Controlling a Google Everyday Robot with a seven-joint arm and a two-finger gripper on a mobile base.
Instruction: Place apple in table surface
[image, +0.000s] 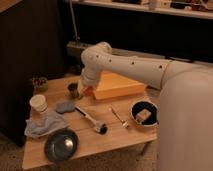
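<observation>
The apple (89, 92) shows as a small orange-red patch at the tip of my gripper (85, 90), which looks shut on it. The gripper is over the back left part of the table surface (100, 142), a light wooden top. It sits right beside a dark cup (73, 89) and just left of the yellow tub (117, 85). Most of the apple is hidden by the gripper. I cannot tell whether the apple touches the wood. The white arm reaches in from the right.
A white paper cup (38, 103) stands at the left above a grey cloth (45, 125). A dark round plate (61, 145) lies near the front edge. A brush (90, 119), a utensil (119, 117) and a black bowl (144, 114) lie mid-table and right.
</observation>
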